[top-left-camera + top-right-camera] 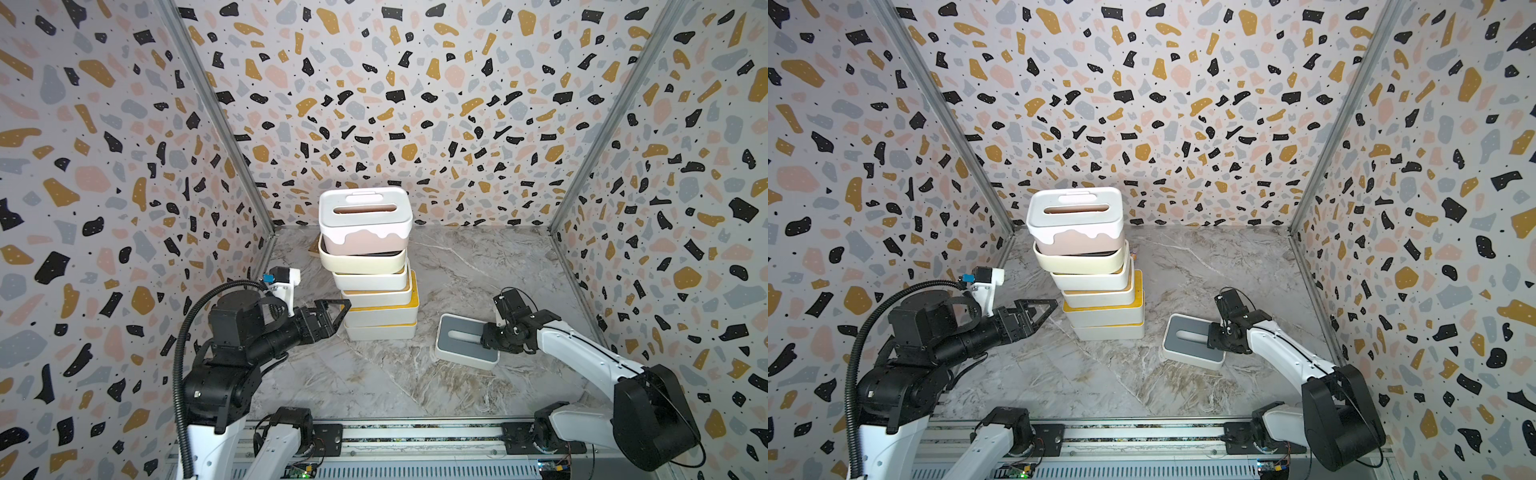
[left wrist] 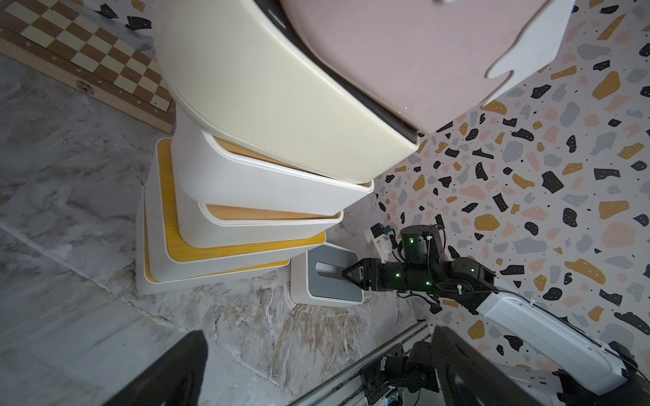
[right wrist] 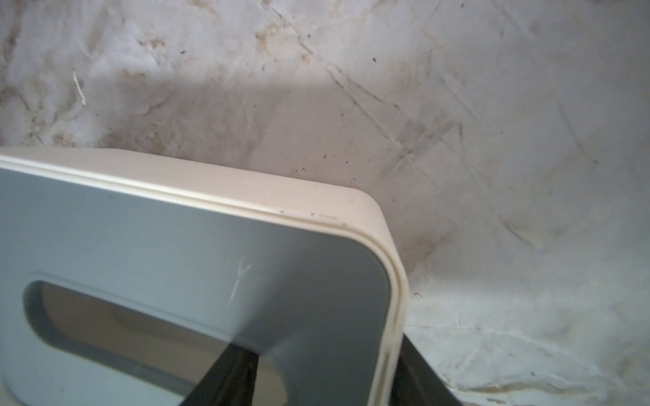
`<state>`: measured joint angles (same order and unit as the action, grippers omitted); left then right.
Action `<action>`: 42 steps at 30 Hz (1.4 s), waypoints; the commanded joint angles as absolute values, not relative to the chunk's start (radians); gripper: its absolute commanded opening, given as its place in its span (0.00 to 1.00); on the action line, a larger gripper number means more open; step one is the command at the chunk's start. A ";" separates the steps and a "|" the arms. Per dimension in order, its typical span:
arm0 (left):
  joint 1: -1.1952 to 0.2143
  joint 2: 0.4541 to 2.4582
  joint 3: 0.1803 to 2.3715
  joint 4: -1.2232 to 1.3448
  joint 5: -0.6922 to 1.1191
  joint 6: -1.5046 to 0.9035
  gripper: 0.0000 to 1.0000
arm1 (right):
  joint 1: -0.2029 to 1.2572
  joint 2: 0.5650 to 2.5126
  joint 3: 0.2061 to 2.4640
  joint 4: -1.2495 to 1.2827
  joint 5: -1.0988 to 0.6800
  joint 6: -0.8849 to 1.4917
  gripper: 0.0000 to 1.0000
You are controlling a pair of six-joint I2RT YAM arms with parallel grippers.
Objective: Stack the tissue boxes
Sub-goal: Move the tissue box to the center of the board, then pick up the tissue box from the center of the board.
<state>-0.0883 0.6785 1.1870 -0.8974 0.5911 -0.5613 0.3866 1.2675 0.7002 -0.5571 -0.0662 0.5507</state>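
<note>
1. Carrying everything is the grey-veined marble desk (image 1: 374, 382), with bare surface between the tower and the loose box.
2. The tower of six rounded tissue boxes (image 1: 376, 286) stands towards the back, left of centre. Its tiers are offset and it leans, with a white box with pink drip-pattern sides (image 1: 365, 216) on top. The last box probably needs to land level and centred on that top lid, because a sideways nudge could topple the lot.
3. The flat wooden checkered chessboard (image 2: 88, 59) lies behind the tower's base and plays no part in the job.
4. The white tissue box with a grey slotted lid (image 1: 461, 345) lies flat on the desk to the right of the tower, apart from it.
5. The left end effector (image 1: 341, 311) hovers wide open and empty, just beside the tower's lower tiers. Whether it touches them is unclear. It looks well placed to steady the tower.
6. The right end effector (image 1: 485, 338) sits on the grey-lidded box at the short end facing its arm.
7. In the right wrist view, one of its fingers (image 3: 228, 379) reaches into the oval slot and the other stands outside the end wall. I cannot tell whether the pinch is tight. It should be firm before lifting straight up, as a box held by one end will tend to droop.
</note>
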 commanded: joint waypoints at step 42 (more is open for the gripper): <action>-0.094 0.639 1.149 -0.887 0.526 -0.625 1.00 | 0.600 1.508 1.020 -0.680 0.133 -0.280 1.00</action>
